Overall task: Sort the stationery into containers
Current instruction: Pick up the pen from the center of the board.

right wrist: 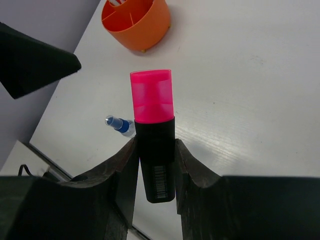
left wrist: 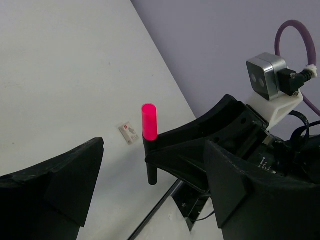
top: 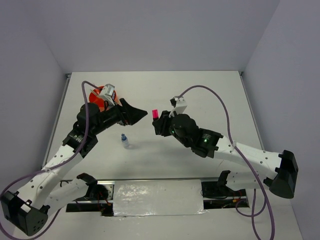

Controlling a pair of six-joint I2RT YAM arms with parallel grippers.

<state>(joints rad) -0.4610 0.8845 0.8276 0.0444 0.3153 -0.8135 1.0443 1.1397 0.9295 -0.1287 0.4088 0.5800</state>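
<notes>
My right gripper pinches a pink-capped highlighter above the table, well apart from the orange organiser. My left gripper gapes wide, empty. The blue-capped bottle lies unsorted, so both remain.

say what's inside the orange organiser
The orange organiser shows divider walls and something pale at the frame edge; the rest is cropped, and overhead the left arm mostly hides it.
</notes>
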